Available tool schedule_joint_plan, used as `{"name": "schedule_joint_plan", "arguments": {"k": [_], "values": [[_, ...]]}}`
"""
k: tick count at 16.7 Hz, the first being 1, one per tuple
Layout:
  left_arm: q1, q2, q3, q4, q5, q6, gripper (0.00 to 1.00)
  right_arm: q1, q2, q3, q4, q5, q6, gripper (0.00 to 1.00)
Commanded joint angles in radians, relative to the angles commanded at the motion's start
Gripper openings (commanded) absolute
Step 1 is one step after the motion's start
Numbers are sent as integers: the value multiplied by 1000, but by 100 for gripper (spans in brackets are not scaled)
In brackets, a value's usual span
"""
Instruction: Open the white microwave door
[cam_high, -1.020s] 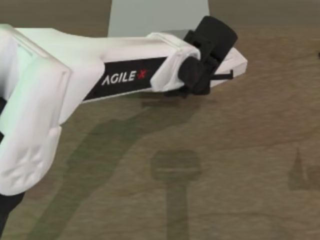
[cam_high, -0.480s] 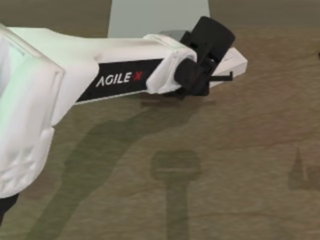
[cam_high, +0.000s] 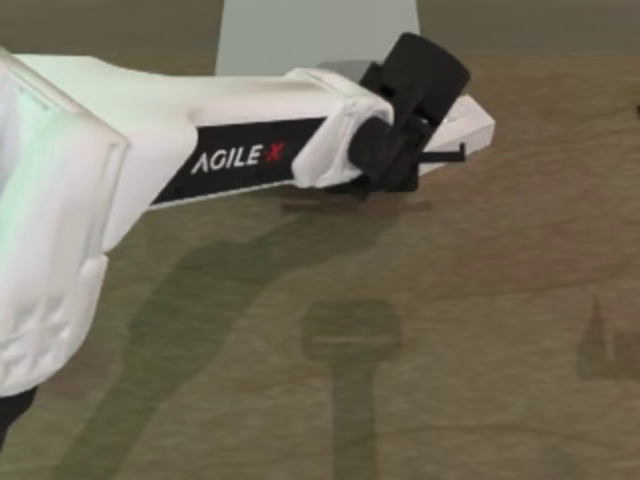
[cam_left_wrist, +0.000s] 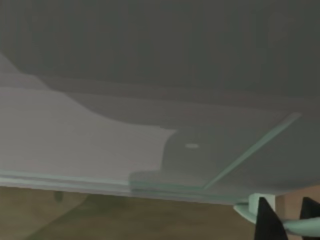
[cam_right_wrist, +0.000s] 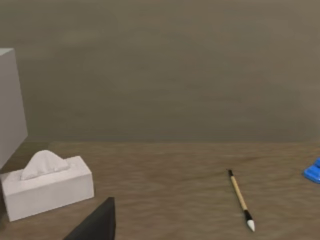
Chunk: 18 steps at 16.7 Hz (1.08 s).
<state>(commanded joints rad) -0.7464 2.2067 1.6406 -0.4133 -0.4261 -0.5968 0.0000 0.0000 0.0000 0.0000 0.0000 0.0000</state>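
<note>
left tool (cam_high: 440, 150): at microwave front, far centre, finger state cannot tell | microwave door (cam_left_wrist: 150, 115): grey translucent window, pale frame, swung partly out | white microwave (cam_high: 318, 35): pale boxy top, tabletop (cam_high: 480, 330) far edge

The white AgileX left arm (cam_high: 150, 140) is seen stretched across the top view from the left edge toward the far centre, its black wrist and left gripper (cam_high: 440, 152) at the end. In the left wrist view, dark fingertips (cam_left_wrist: 267, 220) are closed on a pale bar. The right arm is not seen from above.
</note>
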Motion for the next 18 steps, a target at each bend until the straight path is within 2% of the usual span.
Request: {"name": "schedule_joint_plan", "arguments": {"k": [12,18], "values": [[0,0,0,0,0,0,0,0,0,0,0,0,0,100],[0,-27,-37,32,19,26,0,0,0,0,0,0,0,100]]}}
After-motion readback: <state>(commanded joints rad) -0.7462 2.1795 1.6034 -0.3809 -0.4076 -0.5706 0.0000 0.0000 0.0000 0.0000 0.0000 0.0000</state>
